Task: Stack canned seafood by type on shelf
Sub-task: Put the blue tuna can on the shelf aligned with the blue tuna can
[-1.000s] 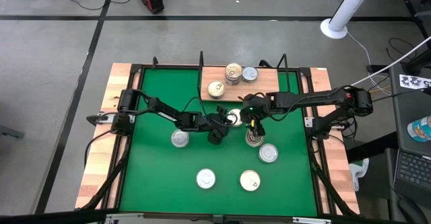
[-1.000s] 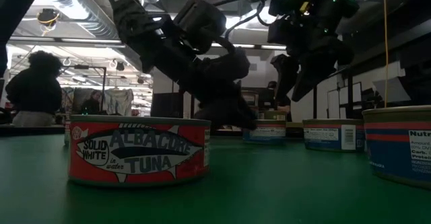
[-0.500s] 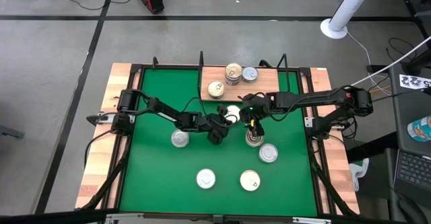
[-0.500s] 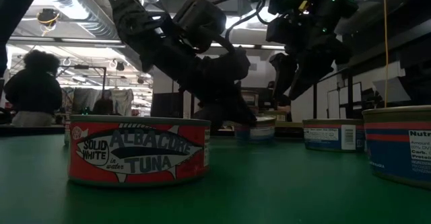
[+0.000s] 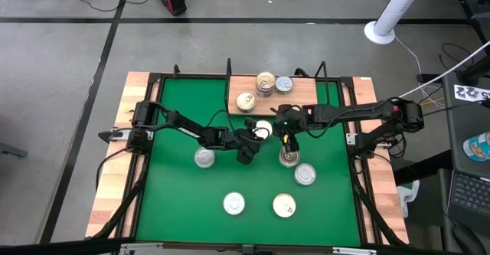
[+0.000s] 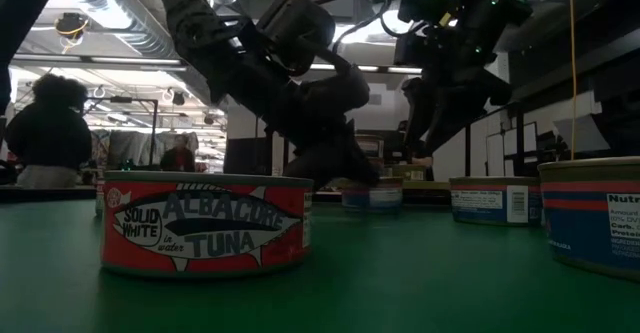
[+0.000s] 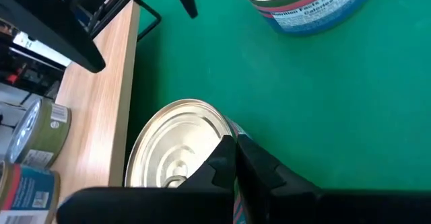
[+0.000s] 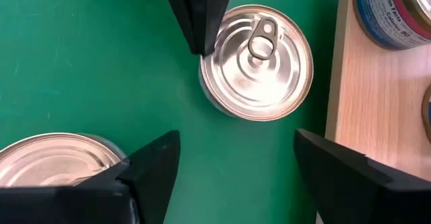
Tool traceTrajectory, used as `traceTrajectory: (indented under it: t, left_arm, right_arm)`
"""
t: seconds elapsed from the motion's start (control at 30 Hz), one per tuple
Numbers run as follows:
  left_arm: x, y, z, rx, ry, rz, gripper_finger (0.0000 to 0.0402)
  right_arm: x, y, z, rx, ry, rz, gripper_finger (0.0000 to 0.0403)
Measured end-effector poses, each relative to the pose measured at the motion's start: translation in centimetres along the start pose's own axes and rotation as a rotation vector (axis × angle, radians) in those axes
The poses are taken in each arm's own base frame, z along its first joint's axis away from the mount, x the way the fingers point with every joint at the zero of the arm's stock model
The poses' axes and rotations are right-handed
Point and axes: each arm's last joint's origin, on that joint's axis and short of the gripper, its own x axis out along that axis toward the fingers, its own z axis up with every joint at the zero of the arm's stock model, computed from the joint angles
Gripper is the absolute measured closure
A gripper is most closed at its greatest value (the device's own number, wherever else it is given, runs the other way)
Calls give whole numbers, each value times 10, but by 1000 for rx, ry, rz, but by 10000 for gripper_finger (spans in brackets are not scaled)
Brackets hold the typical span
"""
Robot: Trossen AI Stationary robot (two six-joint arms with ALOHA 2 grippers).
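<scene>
The nearest tin in the low view (image 6: 205, 223) wears a red band reading "SOLID WHITE ALBACORE TUNA"; a tin off my left wrist (image 7: 306, 5) shows "Nutrition Facts" on a pale blue and red label.

My left gripper (image 5: 253, 135) sits at the rim of a silver-topped can (image 5: 263, 129) with a pull tab, just in front of the shelf (image 5: 295, 99) — its fingers (image 7: 237, 173) are pressed together, tips against the can's edge, nothing pinched between them. My right gripper (image 5: 285, 138) hangs above the same can, fingers (image 8: 158, 163) spread wide with green mat between them.

The shelf's wooden board already carries three tins, one of them on a short stack (image 5: 265, 82). Five others lie on the mat — one (image 5: 204, 157) beside my left arm, two (image 5: 289, 158) under my right, two (image 5: 234, 203) near the front edge. Green mat (image 5: 176, 201) lies bare along the left side.
</scene>
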Motion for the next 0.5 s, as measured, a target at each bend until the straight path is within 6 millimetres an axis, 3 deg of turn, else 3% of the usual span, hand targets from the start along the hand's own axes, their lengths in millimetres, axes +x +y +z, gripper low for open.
traceTrajectory:
  t: [0.2,0.37,0.5]
  left_arm:
    - [-1,3,4,-74,-11,11,401]
    - [0,10,15,-116,-42,31,401]
    - [0,16,23,-168,-65,44,401]
  right_arm:
    - [0,4,2,-13,-3,1,116]
    - [-2,21,9,-80,-31,-7,116]
    - [-5,34,13,-145,-7,-113,116]
